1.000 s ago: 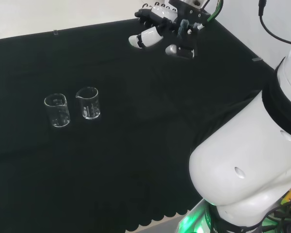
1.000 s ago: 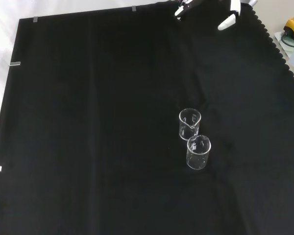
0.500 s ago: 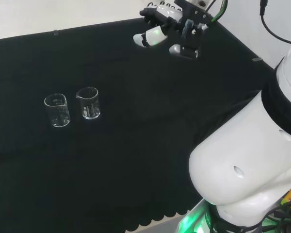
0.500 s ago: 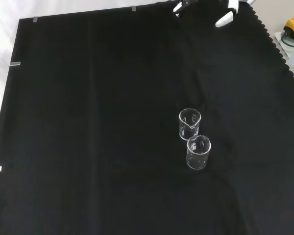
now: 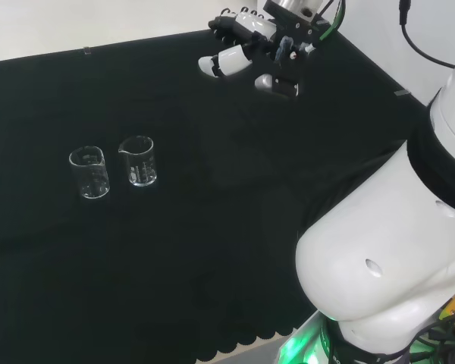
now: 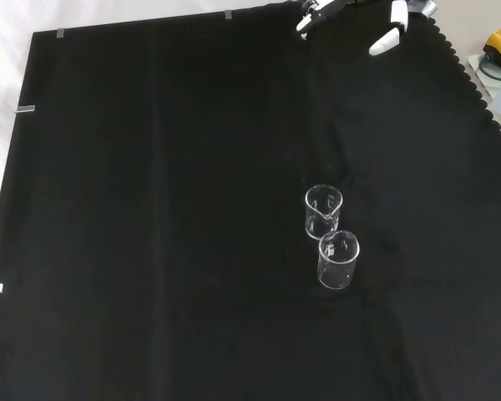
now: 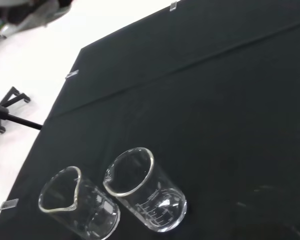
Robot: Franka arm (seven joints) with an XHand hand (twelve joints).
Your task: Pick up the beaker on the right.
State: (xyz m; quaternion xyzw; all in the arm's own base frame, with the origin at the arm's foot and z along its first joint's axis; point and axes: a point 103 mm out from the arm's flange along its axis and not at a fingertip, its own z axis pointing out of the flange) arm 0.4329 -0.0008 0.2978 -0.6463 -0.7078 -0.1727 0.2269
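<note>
Two clear glass beakers stand side by side on the black cloth. In the head view one beaker (image 5: 89, 172) is on the left and the other beaker (image 5: 139, 161) just right of it. The front view shows them one behind the other, the farther beaker (image 6: 323, 211) and the nearer beaker (image 6: 339, 259). The wrist view shows both beakers (image 7: 145, 195) (image 7: 77, 210) close together, and both look empty. My hand (image 5: 243, 51) hovers well away from them at the head view's upper right, fingers relaxed and holding nothing. Its fingertips (image 6: 385, 39) show at the front view's top edge.
The black cloth (image 6: 150, 209) covers the bench, with its scalloped edge (image 6: 476, 83) at the front view's right. The arm's big white links (image 5: 387, 250) fill the head view's lower right. Small tape tabs (image 6: 25, 109) hold the cloth's edge.
My hand barely moved, staying high over the cloth's far corner. Both beakers stayed put.
</note>
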